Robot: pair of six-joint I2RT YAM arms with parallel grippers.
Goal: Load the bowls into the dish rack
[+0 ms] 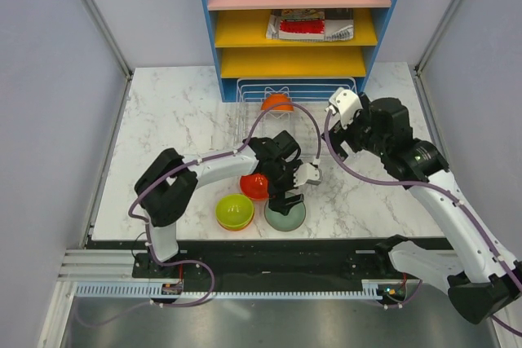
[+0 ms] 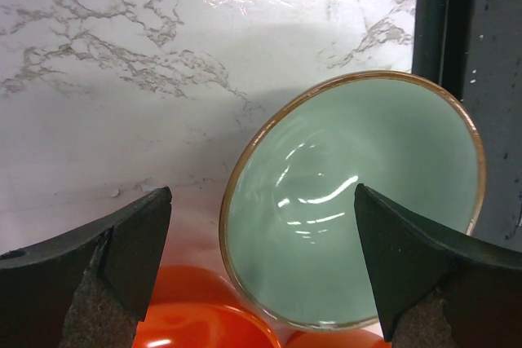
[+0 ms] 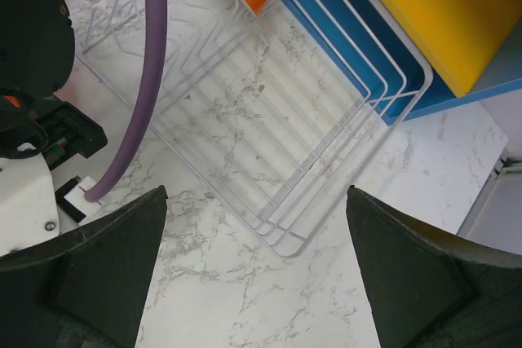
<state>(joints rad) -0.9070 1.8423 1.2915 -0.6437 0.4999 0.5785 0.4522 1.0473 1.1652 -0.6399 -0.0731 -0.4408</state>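
Top view: the white wire dish rack (image 1: pixel 318 87) sits on the marble counter (image 1: pixel 171 120), with one orange bowl (image 1: pixel 277 102) standing in its far left part. In front of the rack, four bowls cluster near one another: a red bowl (image 1: pixel 253 187), a lime green bowl (image 1: pixel 234 211) stacked in an orange bowl, and a pale mint bowl (image 1: pixel 285 216). The left hand (image 1: pixel 288 198) hangs over the mint bowl. The right hand (image 1: pixel 338 122) is over the rack's right side

Left wrist view: the left hand is spread wide, with nothing between its fingers (image 2: pixel 122 258). The mint bowl lies open side up below them, and the red bowl is just beside its rim

Right wrist view: the right hand is wide and empty above the rack's bare wires near a corner. The orange bowl shows at the top edge, inside the rack. A purple cable (image 3: pixel 151 63) crosses the left side, and the blue shelf unit (image 3: pixel 351 30) stands just behind the rack
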